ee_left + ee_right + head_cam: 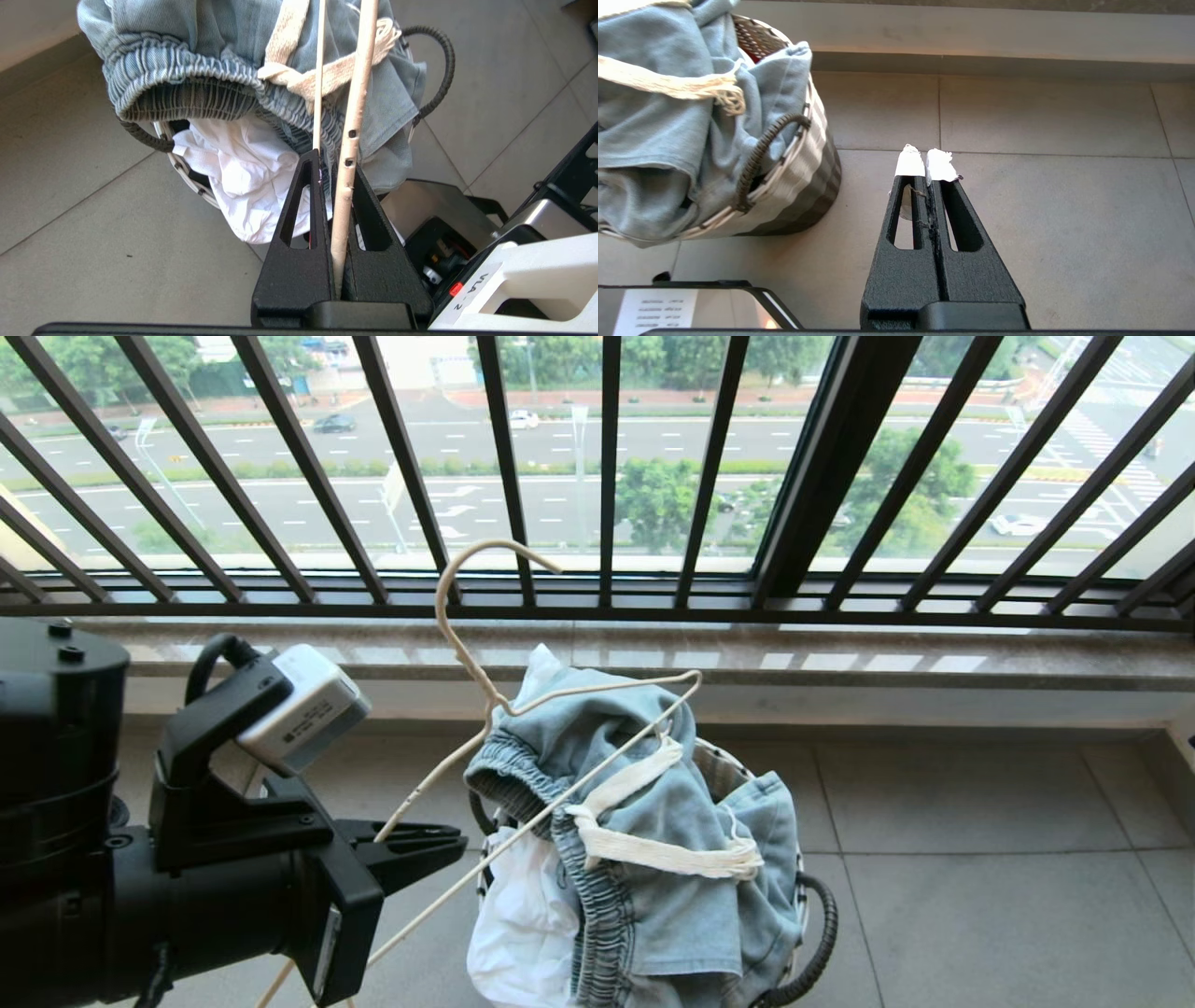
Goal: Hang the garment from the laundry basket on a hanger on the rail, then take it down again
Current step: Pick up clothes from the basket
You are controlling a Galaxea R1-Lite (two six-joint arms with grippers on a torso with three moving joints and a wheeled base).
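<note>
Black left gripper [439, 847] pinches one cream wire hanger [485, 709] by one shoulder arm, low at the left in the head view. We count one garment [653, 877], blue-grey denim shorts, heaped over one laundry basket [803, 186] on the tiled floor [980, 877]. White cloth shows beneath. Right gripper [927, 163], pressed together on nothing, hovers beside the basket, apart from it. Behind, one black barred window railing [607, 597].
</note>
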